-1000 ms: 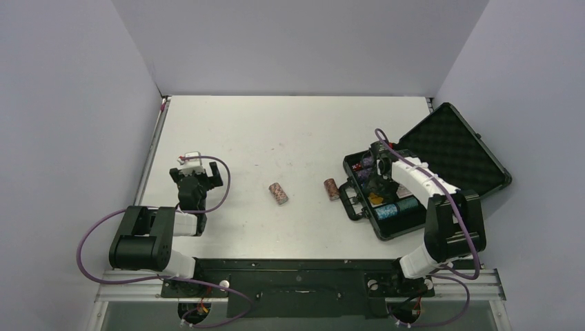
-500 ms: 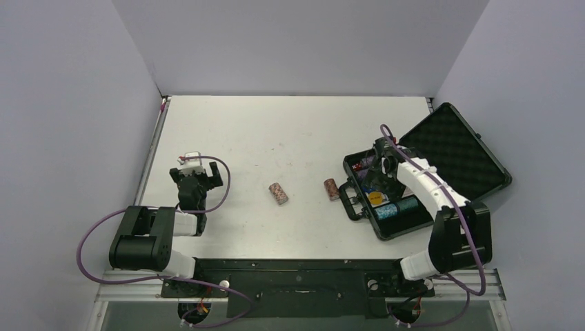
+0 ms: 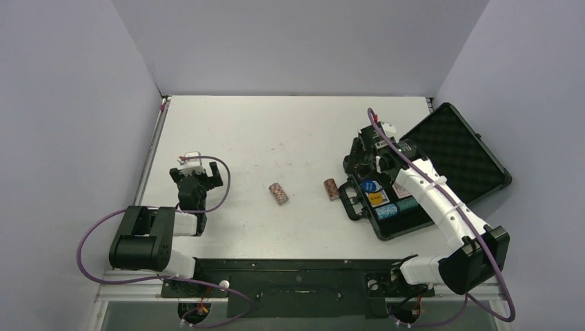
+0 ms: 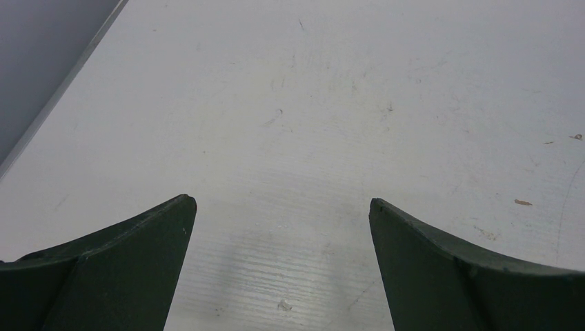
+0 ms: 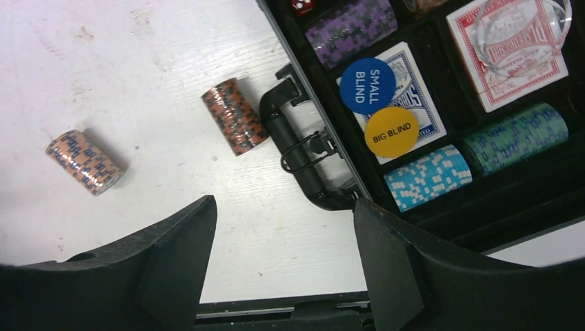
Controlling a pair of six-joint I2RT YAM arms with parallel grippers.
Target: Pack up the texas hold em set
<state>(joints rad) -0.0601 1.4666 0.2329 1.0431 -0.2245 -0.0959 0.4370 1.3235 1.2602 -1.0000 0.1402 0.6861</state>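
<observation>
Worrying about the left chip roll (image 3: 278, 193) and right chip roll (image 3: 332, 188) lying sideways on the table (image 3: 276, 131), left of the open case (image 3: 455, 148). My left gripper (image 4: 283, 207) and right gripper (image 5: 283, 207) gape empty; a sloppy pinch could roll or scatter them.

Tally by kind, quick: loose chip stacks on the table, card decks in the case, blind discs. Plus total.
Chip stacks on the table: 2 (orange-blue stack, red-brown stack)
Card decks in the case: 2 (blue deck, red deck)
Blind discs: 2 (SMALL BLIND disc, BIG BLIND disc)
Total: 6
</observation>
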